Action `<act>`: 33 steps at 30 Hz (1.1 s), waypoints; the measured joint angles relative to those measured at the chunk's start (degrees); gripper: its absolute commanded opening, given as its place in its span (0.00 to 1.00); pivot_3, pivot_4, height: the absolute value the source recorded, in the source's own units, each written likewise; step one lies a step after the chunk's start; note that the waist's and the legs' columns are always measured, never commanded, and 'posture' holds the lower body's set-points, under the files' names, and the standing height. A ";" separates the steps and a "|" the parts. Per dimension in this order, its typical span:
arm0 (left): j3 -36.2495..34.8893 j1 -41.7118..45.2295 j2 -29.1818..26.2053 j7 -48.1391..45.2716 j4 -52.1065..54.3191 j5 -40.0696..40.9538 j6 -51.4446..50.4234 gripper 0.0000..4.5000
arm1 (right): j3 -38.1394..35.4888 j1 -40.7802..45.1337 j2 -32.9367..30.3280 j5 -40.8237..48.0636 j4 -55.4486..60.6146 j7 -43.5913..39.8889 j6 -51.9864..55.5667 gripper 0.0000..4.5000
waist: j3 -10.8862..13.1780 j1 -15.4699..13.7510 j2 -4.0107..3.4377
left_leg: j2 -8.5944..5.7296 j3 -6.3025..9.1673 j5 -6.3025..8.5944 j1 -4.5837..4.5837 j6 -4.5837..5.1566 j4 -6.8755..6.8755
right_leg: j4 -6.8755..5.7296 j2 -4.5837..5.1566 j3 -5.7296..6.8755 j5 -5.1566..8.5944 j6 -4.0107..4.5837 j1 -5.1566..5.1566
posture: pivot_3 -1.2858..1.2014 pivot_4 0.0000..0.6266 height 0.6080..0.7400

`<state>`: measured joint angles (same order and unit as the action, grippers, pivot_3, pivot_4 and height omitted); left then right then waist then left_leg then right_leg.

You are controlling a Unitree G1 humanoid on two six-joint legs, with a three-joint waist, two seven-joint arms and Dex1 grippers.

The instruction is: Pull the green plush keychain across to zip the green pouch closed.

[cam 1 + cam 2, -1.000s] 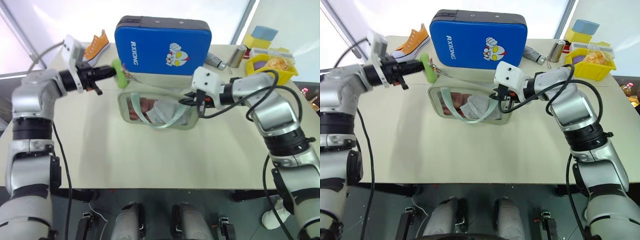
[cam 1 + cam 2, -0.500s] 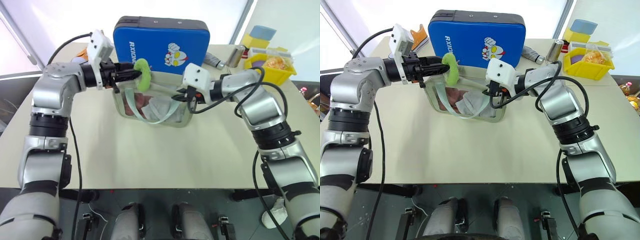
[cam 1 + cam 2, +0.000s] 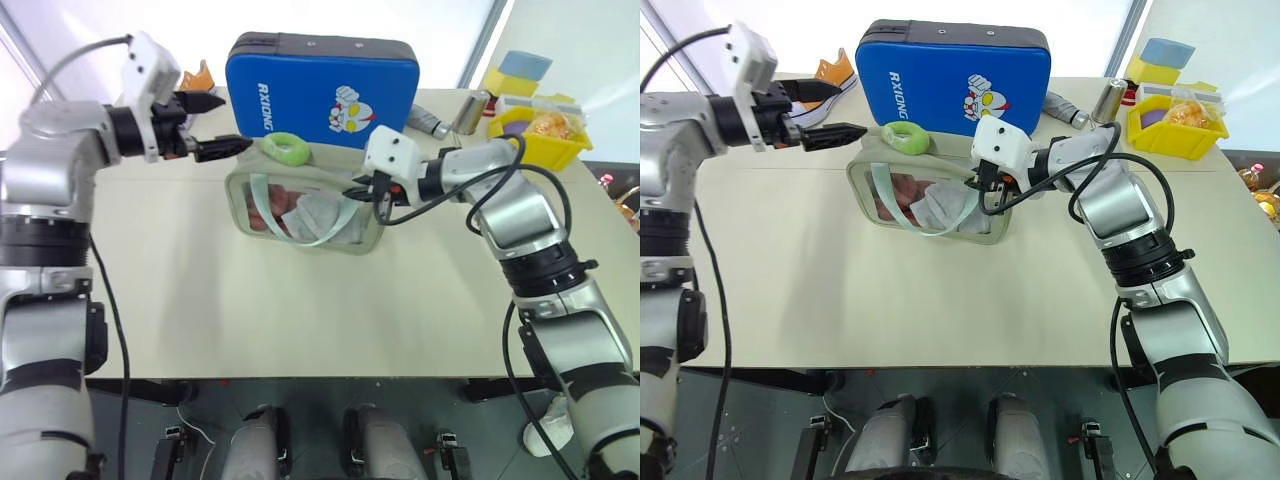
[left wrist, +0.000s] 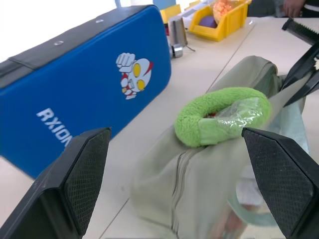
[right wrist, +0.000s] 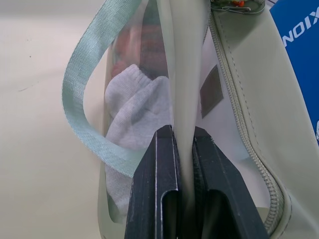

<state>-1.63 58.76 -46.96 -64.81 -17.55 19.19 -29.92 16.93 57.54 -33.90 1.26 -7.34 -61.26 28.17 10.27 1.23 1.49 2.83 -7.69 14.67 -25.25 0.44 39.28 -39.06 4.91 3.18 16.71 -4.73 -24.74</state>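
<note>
Released half a second before, the green plush keychain (image 3: 286, 150) lay loose on the top edge of the green pouch (image 3: 305, 208), toward its left end, while the left pincer (image 3: 222, 123) had drawn back with fingers spread wide and nothing between them. On the desk (image 3: 300, 320) the pouch stood in front of the blue padded case (image 3: 325, 90). Clamped shut on the pouch's right edge, the right pincer (image 3: 372, 203) steadied it. Judging by the gap in the right wrist view, the zip looked open, so the pull seemed incomplete.
</note>
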 measured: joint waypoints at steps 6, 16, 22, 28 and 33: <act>1.14 -12.47 2.07 1.13 6.77 0.21 -1.70 1.00 | 0.00 0.65 0.23 -0.19 -1.49 0.00 -1.01 0.00 | 0.00 -0.28 0.00 | -0.01 0.03 0.00 0.01 0.00 0.02 | -0.01 0.00 0.00 0.00 0.00 0.04 | 0.52 0.24 1.00; 1.19 -10.89 6.58 5.57 0.97 -1.90 1.79 0.33 | 0.06 1.12 0.74 -0.47 -1.90 -0.25 -1.04 0.00 | 0.01 -0.09 0.01 | -0.01 0.01 0.00 -0.03 0.01 0.01 | 0.01 0.00 0.00 0.00 0.00 0.00 | 0.52 0.24 1.00; 0.76 -13.74 5.19 3.02 5.60 -0.91 -0.13 0.00 | 0.03 1.12 0.00 -0.70 -1.93 -0.33 -1.01 0.09 | 0.01 -0.29 0.00 | -0.02 0.01 0.00 -0.03 0.01 0.01 | 0.01 0.01 0.00 0.00 0.00 0.00 | 0.52 0.24 1.00; 0.81 -14.10 5.28 3.00 7.26 -0.95 -1.08 0.00 | -0.80 3.86 -1.83 0.22 -2.46 -2.71 -0.71 0.59 | 0.01 -0.40 0.00 | -0.03 0.01 0.01 -0.03 0.01 0.01 | 0.01 0.02 0.00 0.00 0.00 0.00 | 0.52 0.24 1.00; 0.79 -14.17 5.14 3.02 7.44 -0.95 -1.27 0.00 | -3.11 8.50 -3.36 2.20 -3.13 -5.38 -0.43 0.59 | 0.01 -0.38 0.00 | -0.02 0.02 0.01 -0.03 0.01 0.01 | 0.01 0.02 0.00 0.00 0.00 0.00 | 0.52 0.24 1.00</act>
<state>-0.84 44.59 -41.81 -61.79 -10.10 18.24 -31.20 13.82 66.04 -37.26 3.46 -10.47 -66.65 27.75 10.28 0.85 1.49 2.80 -7.68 14.68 -25.27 0.45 39.29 -39.05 4.93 3.18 16.71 -4.73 -24.74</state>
